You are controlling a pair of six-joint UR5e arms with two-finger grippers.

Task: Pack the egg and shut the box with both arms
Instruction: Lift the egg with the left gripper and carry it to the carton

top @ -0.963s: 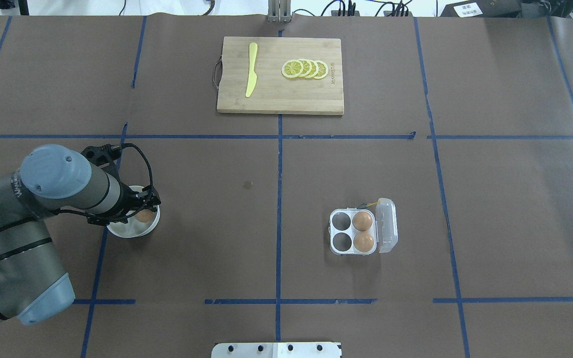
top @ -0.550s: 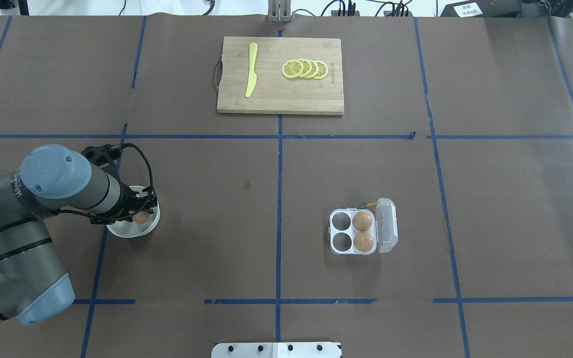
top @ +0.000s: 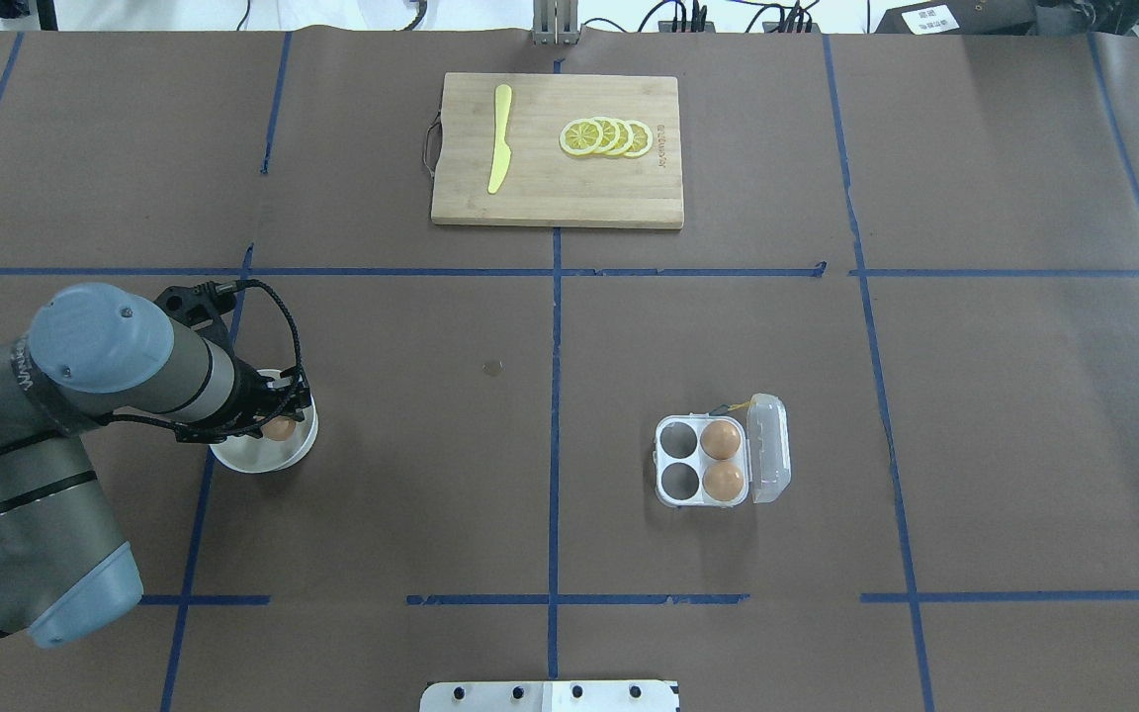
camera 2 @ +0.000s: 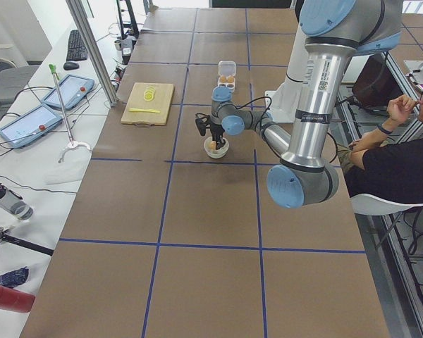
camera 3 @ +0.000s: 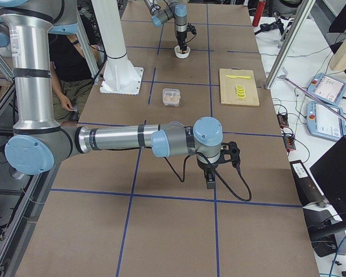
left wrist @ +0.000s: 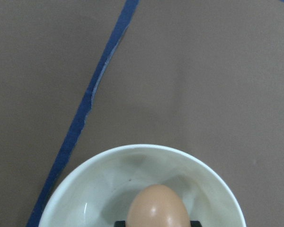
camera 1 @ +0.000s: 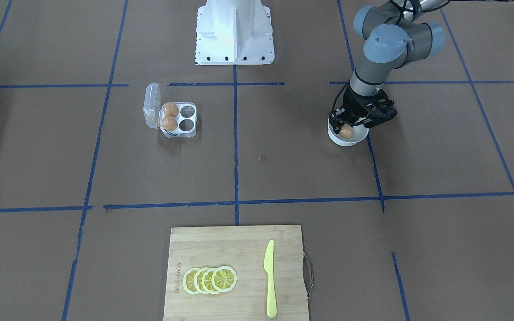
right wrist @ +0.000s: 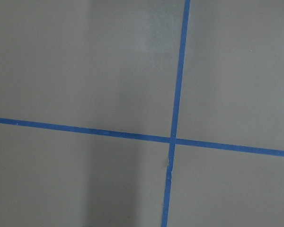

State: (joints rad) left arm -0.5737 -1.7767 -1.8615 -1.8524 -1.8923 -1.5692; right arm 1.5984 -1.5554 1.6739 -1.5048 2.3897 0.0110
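A tan-brown egg (top: 279,429) sits between my left gripper's (top: 278,425) black fingers, over a round white bowl (top: 258,459). The left wrist view shows the egg (left wrist: 157,208) with a fingertip at each side and the bowl (left wrist: 85,179) below it. The gripper looks shut on this egg. The clear four-cell box (top: 680,460) stands open on the table's right half, its lid (top: 769,450) folded out to the right. Two more eggs (top: 722,440) fill its right cells. My right gripper (camera 3: 210,180) shows only in the exterior right view, high over bare table; I cannot tell its state.
A wooden cutting board (top: 557,188) with a yellow knife (top: 499,138) and lemon slices (top: 606,137) lies at the far middle. The white pedestal (camera 1: 234,31) stands at the robot's side. A seated person (camera 2: 398,148) is beside the table.
My left gripper has closed on the egg over the bowl. The box and its eggs have not moved.
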